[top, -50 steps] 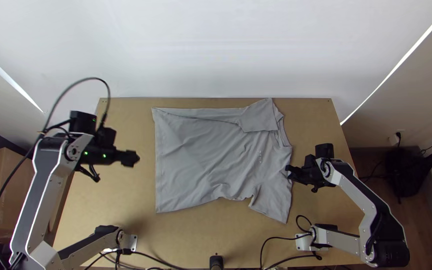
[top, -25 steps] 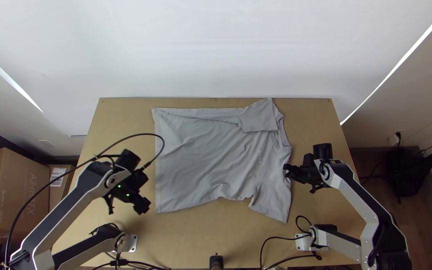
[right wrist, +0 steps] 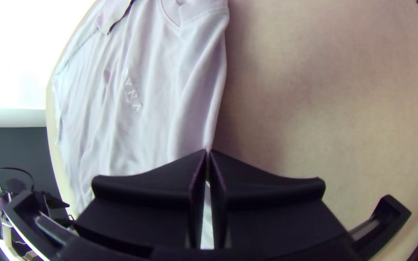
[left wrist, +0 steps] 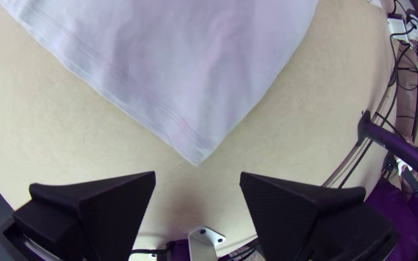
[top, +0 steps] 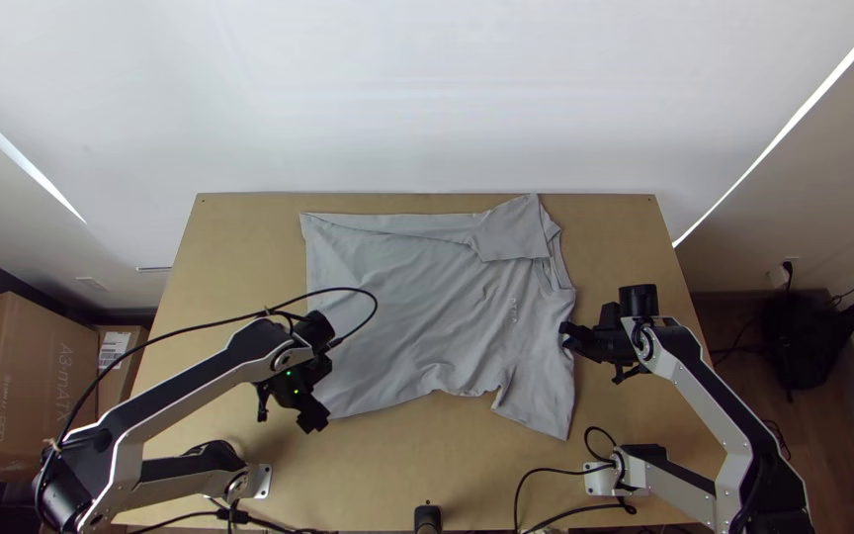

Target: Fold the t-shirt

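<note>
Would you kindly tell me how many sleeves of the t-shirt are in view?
2. One sleeve lies folded in over the shirt's body, beside the collar; the other sleeve lies outspread on the opposite side.

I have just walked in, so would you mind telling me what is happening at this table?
A grey t-shirt is partway through being folded. It lies spread on the table, with its far sleeve and far side turned in over the body. The right gripper is closed on the shirt's edge at the shoulder, by the near sleeve. The left gripper holds nothing; its fingers are apart near the hem's near corner.
</note>
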{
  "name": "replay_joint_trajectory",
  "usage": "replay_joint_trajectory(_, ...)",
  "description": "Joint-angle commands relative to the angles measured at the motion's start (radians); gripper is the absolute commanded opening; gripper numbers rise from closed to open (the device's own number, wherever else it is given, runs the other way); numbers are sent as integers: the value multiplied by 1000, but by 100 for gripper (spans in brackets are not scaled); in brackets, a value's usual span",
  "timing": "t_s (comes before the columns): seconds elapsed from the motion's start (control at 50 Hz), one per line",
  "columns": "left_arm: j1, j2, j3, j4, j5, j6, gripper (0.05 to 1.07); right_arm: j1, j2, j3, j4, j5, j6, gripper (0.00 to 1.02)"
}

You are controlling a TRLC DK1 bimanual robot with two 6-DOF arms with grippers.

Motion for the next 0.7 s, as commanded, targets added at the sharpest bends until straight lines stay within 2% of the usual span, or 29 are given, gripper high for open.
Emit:
replay_joint_trajectory(0.0, -22, 33, -17, 8, 1, -31, 80, -10, -15, -15, 1, 3, 25, 2)
replay_joint_trajectory(0.08, -26, 57, -15, 18, 1, -34, 74, -11, -11, -15, 1, 3, 25, 2)
replay_joint_trajectory(0.34, -43, 108, -9, 51, 4, -51, 73, -17, -11, -15, 6, 3, 25, 2)
replay_joint_trajectory(0.42, -49, 115, -14, 84, 4, -57, 56, -17, -13, -19, 6, 5, 25, 2)
replay_joint_trajectory(0.48, -51, 126, -18, 101, 13, -59, 32, -17, -13, -21, 6, 3, 25, 2)
replay_joint_trajectory(0.52, -54, 137, -17, 118, 13, -60, 21, -17, -16, -22, 6, 5, 25, 2)
replay_joint_trajectory(0.58, -62, 146, -18, 132, 16, -65, 15, -19, -21, -19, 6, 3, 25, 2)
replay_joint_trajectory(0.68, -75, 145, -34, 143, 18, -59, 15, -33, -31, -13, 4, 5, 24, 2)
